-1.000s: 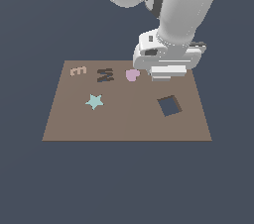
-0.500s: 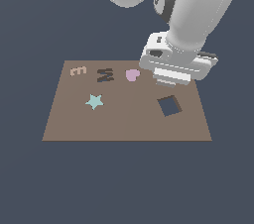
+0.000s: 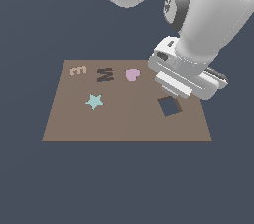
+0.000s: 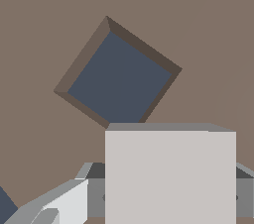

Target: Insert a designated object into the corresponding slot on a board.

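**Block carried to the edge of the square hole**

The gripper (image 4: 170, 198) is closed on the pale grey-beige square block (image 4: 170, 176) — in the wrist view its grey fingers (image 4: 94, 188) press against both sides of the block, which fills the space between them. The block hangs above the brown board (image 3: 124, 119), not yet in the slot (image 3: 170, 107).

In the exterior view the slot sits at about 3 o'clock from the board's middle, a dark navy square turned slightly off the board's edges. The arm's white hand (image 3: 186, 77) hovers just at 12 to 1 o'clock of the slot, its lower edge overlapping the slot's upper corner. The block itself is mostly hidden behind the hand in that view.

Compared with the frame half a second ago, the hand sits lower and closer to the slot; a second ago it was farther up the board still, near the pink heart (image 3: 132, 75). The heart, the dark M-shaped slot (image 3: 104, 75), the tan E-shaped letter (image 3: 77, 71) and the teal star (image 3: 94, 101) lie where they were — the first three in a row along the board's far edge, the star at roughly 9 o'clock from the board's middle.

In the wrist view the slot's square is rotated against the block's straight edges, so the two are not lined up in angle.
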Tool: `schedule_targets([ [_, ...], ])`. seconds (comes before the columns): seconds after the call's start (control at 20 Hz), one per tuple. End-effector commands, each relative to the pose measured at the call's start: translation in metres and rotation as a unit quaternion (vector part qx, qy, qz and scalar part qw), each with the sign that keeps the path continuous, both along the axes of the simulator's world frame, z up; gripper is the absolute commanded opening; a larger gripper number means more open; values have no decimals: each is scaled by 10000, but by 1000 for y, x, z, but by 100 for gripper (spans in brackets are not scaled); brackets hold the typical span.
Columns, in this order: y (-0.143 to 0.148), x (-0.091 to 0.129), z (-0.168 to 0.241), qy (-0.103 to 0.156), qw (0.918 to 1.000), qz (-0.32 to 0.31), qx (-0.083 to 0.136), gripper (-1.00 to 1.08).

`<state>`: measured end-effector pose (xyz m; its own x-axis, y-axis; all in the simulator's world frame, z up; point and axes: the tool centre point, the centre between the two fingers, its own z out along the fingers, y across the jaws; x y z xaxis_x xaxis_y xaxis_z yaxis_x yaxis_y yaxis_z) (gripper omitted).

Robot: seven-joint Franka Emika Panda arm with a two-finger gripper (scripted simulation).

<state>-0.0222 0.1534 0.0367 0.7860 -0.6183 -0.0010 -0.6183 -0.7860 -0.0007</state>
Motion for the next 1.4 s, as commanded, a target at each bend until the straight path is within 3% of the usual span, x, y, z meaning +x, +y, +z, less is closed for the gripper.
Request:
schedule_targets([
  [0.0,1,11,1,-3,9986,-530,1,-100],
  [0.45,-4,42,3,0,9798,-1998,1,-100],
  [0.9,-11,58,4,2,9592,-2826,0,-100],
  [1.15,-14,61,4,4,9538,-3005,0,-100],
  [1.35,-14,61,3,6,9540,-2997,-3,-100],
])
